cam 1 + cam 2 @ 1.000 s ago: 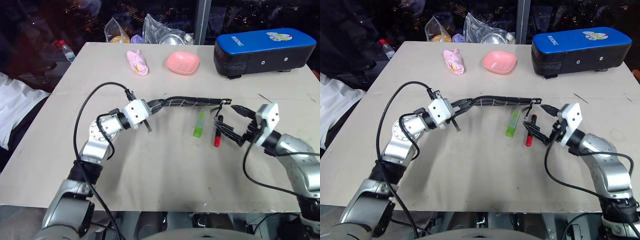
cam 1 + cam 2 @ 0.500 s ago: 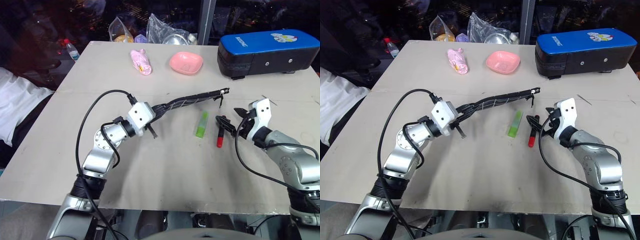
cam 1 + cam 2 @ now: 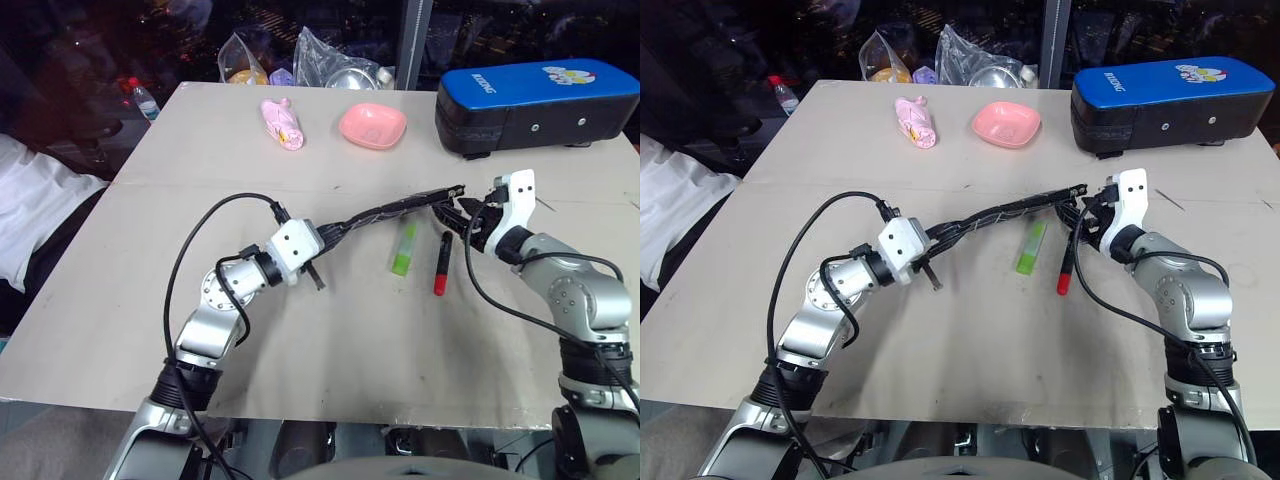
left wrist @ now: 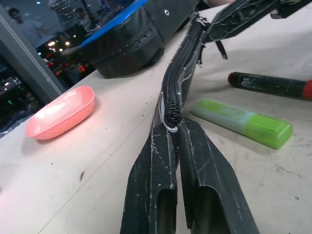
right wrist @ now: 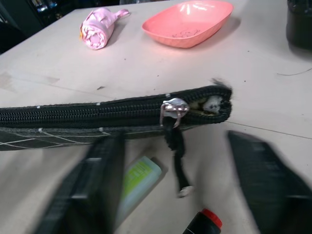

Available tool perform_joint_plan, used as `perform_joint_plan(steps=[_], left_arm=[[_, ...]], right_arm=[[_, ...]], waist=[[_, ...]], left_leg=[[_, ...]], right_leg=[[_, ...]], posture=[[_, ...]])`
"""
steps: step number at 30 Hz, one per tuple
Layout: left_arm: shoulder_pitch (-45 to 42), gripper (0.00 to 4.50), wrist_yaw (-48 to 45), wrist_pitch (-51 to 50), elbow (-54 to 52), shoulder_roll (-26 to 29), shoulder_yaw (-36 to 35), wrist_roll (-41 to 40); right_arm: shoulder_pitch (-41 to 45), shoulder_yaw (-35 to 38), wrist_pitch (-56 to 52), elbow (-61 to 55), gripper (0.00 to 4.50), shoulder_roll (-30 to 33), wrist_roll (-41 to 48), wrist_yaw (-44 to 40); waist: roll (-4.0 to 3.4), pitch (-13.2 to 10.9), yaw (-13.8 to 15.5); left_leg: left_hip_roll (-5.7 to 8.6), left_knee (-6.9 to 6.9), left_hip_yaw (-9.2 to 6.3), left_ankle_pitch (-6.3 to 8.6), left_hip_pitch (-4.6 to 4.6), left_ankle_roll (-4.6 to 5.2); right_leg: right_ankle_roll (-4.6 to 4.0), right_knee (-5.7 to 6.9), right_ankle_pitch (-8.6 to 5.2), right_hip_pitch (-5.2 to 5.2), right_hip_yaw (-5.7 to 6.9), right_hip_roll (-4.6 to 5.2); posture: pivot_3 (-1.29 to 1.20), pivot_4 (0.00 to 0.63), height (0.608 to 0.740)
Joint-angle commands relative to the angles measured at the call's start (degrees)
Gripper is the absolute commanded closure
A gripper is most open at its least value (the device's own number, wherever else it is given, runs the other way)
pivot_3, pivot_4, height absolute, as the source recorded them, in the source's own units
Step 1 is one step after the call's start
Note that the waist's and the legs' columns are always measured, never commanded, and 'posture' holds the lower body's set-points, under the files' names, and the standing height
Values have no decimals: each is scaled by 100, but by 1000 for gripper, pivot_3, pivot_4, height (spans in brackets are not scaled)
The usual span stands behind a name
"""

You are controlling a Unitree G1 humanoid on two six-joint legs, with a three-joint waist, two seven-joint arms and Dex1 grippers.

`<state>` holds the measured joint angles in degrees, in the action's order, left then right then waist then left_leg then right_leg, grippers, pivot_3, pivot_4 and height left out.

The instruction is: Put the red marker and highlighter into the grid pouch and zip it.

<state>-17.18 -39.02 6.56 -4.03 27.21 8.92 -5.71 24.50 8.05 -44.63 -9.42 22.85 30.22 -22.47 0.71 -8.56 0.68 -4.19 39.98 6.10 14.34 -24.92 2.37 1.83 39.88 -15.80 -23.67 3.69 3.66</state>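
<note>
While the left end effector (image 3: 322,235) clamps one grid pouch (image 3: 395,208), the right end effector (image 3: 462,216) gapes empty.

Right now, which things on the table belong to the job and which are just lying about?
Job: grid pouch, held by the left hand; red marker; highlighter.
Lying about: blue case; pink dish; pink bundle; plastic bags.

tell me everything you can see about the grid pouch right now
The grid pouch is flat black fabric with thin white grid lines. It is held edge-up above the table, zipper on top. The left gripper is shut on one end. At the other end the metal slider, with its black pull cord hanging, sits almost at the end, leaving a small gap. The right gripper is at that end.
</note>
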Motion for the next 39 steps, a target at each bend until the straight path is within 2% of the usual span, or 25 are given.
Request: perform_joint_plan(steps=[1, 3, 7, 8, 9, 13, 16, 24, 30, 39], left_arm=[[59, 4500, -1, 125, -247, 2, -58, 41], [87, 4500, 6, 128, -249, -10, -51, 49], [151, 4500, -16, 123, -243, -43, -63, -31], [168, 3800, -16, 143, -232, -48, -67, -32], [187, 3484, 6, 193, -208, -62, -74, -7], [245, 1740, 128, 709, 75, -59, -12, 325], [213, 1740, 85, 1037, 267, -26, 77, 522], [-209, 1740, 474, 1538, 1043, -507, 71, 776], [-476, 1740, 575, 1672, 1371, -778, 102, 807], [-690, 1740, 521, 1783, 1640, -898, 158, 846]], right_arm=[[172, 36, 105, -85, 3327, 86, -20, -98], [192, 31, 100, -73, 4340, 82, -42, -115], [208, 26, 79, -80, 4441, 68, -73, -126], [207, 24, 71, -89, 4500, 66, -77, -124], [202, 22, 60, -103, 4500, 68, -77, -124], [174, 17, 3, -157, 4500, 62, -69, -99], [167, 17, -30, -186, 4500, 58, -55, -90], [117, -8, -136, -300, 4500, 55, -8, -138], [96, -10, -142, -335, 4500, 55, -25, -141], [84, -36, -119, -344, 4500, 54, -39, -157]], waist=[[0, 0, 0], [0, 0, -1], [0, 0, -1], [0, 0, -1], [0, 0, -1], [0, 0, 0], [-1, 0, 1], [-1, 0, 7], [-1, 0, 1], [-1, 0, 1]], left_leg=[[0, 0, 0, 0, 0, 0], [0, 0, 0, 0, 0, 0], [-1, 0, 0, 1, 0, 1], [-1, 0, 0, 1, 0, 1], [-1, 0, 0, 1, 0, 1], [-1, 0, 0, 1, -1, 1], [-1, 0, 0, 1, -1, 1], [-1, 0, 0, 12, -4, 20], [0, 0, 0, 11, -4, 19], [0, 0, 0, 11, -5, 19]], right_leg=[[0, 0, 0, 0, 0, 0], [0, 0, 0, 0, 0, 0], [0, 0, 0, -1, 0, 0], [0, 0, 0, -1, 0, 0], [0, 0, 0, -1, 0, 1], [0, 0, 0, -1, 0, 1], [0, 0, 0, -1, 1, 1], [0, -1, 0, -2, 2, 2], [0, -1, 0, -2, 3, 1], [0, -2, 0, -2, 3, 1]], posture=[[0, 150, 688], [0, 150, 688], [0, 150, 688], [0, 150, 688], [0, 150, 688], [0, 150, 688], [0, 150, 688], [0, 150, 688], [0, 150, 688], [0, 150, 688]])
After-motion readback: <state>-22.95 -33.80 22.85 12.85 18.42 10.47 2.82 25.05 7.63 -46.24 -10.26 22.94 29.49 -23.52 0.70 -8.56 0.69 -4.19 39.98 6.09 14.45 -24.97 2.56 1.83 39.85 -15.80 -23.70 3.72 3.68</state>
